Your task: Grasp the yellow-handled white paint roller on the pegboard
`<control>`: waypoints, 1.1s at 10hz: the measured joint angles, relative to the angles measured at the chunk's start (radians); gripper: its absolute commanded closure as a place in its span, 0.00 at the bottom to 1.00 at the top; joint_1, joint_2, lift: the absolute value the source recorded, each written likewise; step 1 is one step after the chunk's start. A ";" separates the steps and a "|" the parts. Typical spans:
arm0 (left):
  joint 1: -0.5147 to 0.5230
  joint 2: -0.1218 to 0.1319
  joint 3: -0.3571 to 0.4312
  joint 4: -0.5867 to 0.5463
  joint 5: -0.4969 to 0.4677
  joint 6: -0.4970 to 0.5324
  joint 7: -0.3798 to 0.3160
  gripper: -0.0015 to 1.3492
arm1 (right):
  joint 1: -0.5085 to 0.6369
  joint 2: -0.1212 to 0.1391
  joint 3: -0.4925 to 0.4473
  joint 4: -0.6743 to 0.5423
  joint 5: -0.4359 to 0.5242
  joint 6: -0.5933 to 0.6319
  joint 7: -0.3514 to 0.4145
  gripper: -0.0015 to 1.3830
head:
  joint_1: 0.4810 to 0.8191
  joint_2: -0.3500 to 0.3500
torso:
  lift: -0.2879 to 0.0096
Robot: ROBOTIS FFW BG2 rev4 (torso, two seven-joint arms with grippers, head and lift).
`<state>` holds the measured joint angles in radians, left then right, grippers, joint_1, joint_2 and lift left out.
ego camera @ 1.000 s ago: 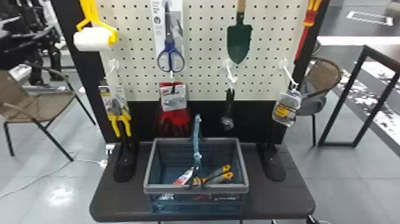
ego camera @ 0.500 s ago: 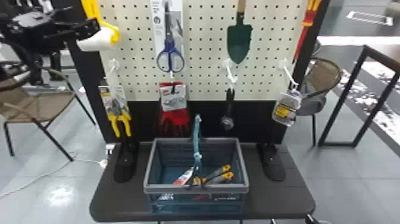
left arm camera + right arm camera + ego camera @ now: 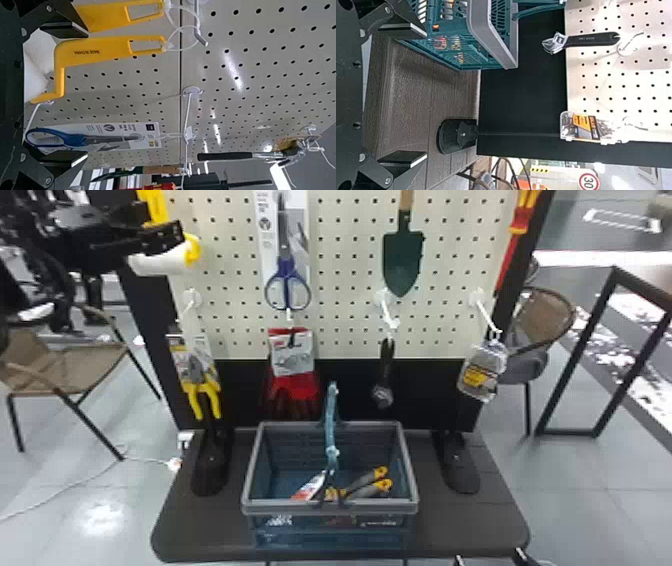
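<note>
White paint roller (image 3: 162,265), left end effector (image 3: 170,232) spread wide near it, right end effector (image 3: 490,558) also spread

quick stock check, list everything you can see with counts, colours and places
paint rollers: two, yellow and white, pegboard's left
scissors: one pair, blue-handled, beside rollers
garden trowel: one, green, right of scissors
long tool: one, red and yellow, pegboard's right
hammer-like tool: one, black-handled, on pegboard
pliers: one pair, yellow-handled, lower left
gloves: one pack, red, lower centre
adjustable wrench: one, black-handled, below trowel
small-parts box: one, clear, lower right
basket: one, grey and teal, on table
handled tools: two, orange-grey handles, in basket
pegboard: one, cream, behind basket
chairs: at least two, brown, either side
left gripper: one, black, at rollers
right gripper: one, black, near table
</note>
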<state>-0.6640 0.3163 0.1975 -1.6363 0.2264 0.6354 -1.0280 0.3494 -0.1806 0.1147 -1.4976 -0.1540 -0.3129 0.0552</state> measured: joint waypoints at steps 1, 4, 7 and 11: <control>-0.025 0.003 -0.014 0.037 -0.002 -0.014 -0.029 0.16 | -0.001 -0.001 0.000 0.001 -0.001 0.000 0.000 0.16 | 0.20 0.50 | 0.63; -0.074 0.011 -0.037 0.109 -0.003 -0.038 -0.078 0.58 | -0.008 -0.001 0.000 0.005 -0.002 0.000 0.000 0.16 | 0.20 0.50 | 0.63; -0.084 0.012 -0.034 0.119 -0.005 -0.025 -0.079 0.61 | -0.008 0.000 0.000 0.006 -0.004 0.000 0.000 0.16 | 0.20 0.50 | 0.63; -0.100 0.019 -0.034 0.136 0.002 -0.003 -0.089 0.90 | -0.009 0.000 0.001 0.008 -0.004 0.000 0.000 0.16 | 0.20 0.50 | 0.63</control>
<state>-0.7644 0.3350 0.1635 -1.5006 0.2280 0.6326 -1.1169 0.3406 -0.1810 0.1156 -1.4894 -0.1583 -0.3130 0.0551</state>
